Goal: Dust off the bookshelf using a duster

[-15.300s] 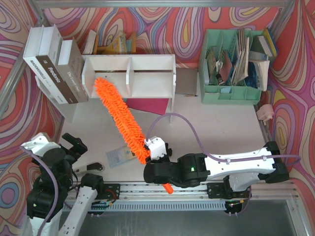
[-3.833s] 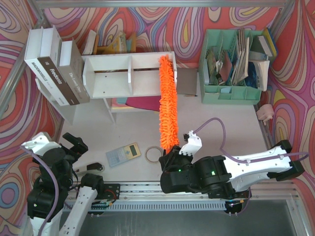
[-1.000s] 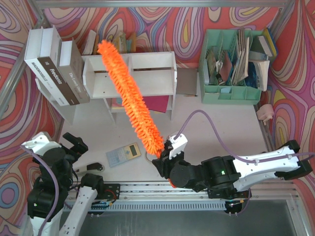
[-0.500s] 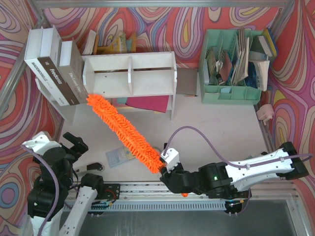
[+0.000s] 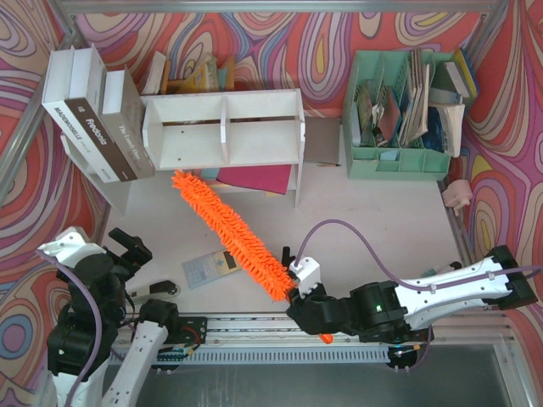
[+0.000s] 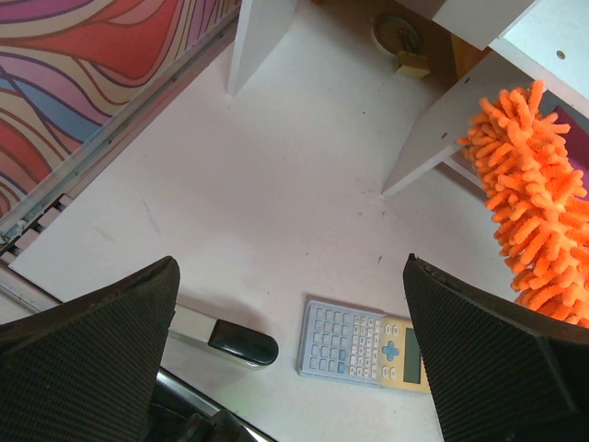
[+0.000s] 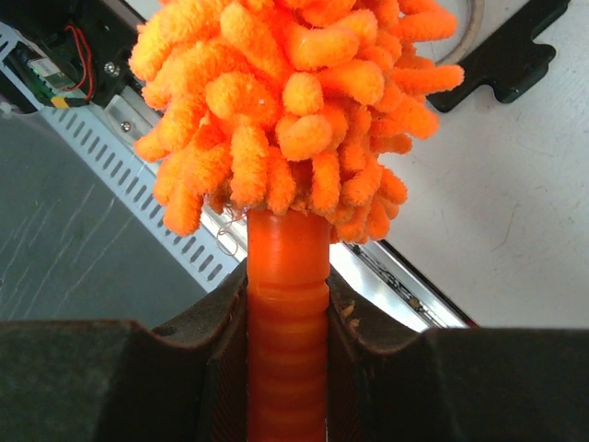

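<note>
The white bookshelf (image 5: 222, 127) with a central divider stands at the back left of the table. My right gripper (image 5: 307, 301) is shut on the ribbed orange handle of the fluffy orange duster (image 5: 227, 232), which slants up and left over the table; its tip is just in front of and below the shelf's left compartment. In the right wrist view the jaws clamp the handle (image 7: 287, 322) below the fluffy head. My left gripper (image 5: 127, 250) is open and empty at the near left; its view (image 6: 290, 368) shows the duster's tip (image 6: 538, 203) and a shelf leg (image 6: 442, 138).
A calculator (image 5: 206, 266) and a black-and-white stapler-like tool (image 6: 221, 339) lie near the front left. Big books (image 5: 93, 119) lean left of the shelf. A mint-green organizer (image 5: 403, 110) stands at the back right. A maroon sheet (image 5: 254, 180) lies under the shelf.
The duster has swept down off the shelf top to the front of it over the last second; my right gripper moved slightly right and the duster's tip drew back from the shelf's left end.
</note>
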You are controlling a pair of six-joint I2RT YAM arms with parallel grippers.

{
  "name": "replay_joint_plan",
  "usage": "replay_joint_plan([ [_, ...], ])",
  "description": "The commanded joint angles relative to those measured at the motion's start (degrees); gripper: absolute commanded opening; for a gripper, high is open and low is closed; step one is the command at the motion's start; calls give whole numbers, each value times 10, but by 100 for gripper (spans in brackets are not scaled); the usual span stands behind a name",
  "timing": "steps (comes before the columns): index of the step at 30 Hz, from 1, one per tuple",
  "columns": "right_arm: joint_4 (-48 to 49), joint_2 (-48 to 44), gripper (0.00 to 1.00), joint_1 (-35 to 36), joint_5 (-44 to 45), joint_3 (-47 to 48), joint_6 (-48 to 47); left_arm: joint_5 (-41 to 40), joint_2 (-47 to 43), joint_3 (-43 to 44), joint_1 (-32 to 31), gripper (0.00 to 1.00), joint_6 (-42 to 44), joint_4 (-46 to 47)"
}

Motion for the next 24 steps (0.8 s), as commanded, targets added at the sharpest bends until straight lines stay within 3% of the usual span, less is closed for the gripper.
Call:
replay_joint_plan([
  [1,-4,-15,0,-1,43,-5,39,-3,2,-7,4,98,7,5],
  [12,-14,-25,0,0,82,-17,87,-4,0,-7,4,98,7,5],
  [24,102,65,0,-1,97,32,-9,-2,2,-7,4,98,8,5],
])
